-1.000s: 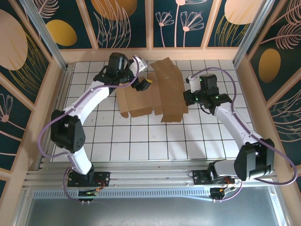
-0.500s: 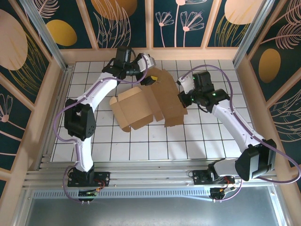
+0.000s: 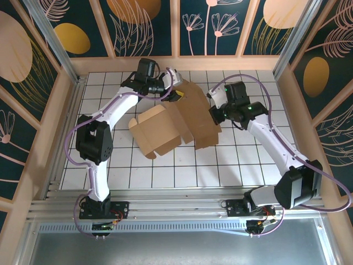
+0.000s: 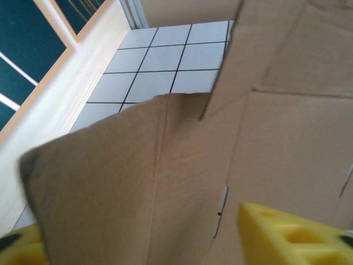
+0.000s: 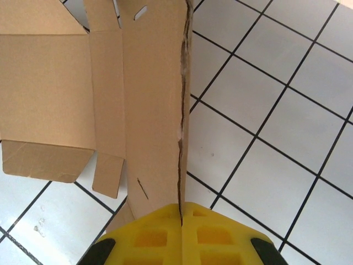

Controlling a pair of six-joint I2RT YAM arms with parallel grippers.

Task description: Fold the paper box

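Right pincer (image 5: 181, 214): closed on the right edge of the paper box (image 3: 190, 118). Left pincer (image 3: 176, 96): fingers straddle a far flap; grip cannot be confirmed. Box lies partly folded on the tiled surface (image 3: 231, 165), between both pincers.

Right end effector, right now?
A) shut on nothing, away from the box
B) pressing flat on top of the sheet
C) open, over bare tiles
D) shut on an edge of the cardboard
D: in the right wrist view the right end effector has its yellow jaws closed together, with the thin edge of a panel of the paper box pinched between them.
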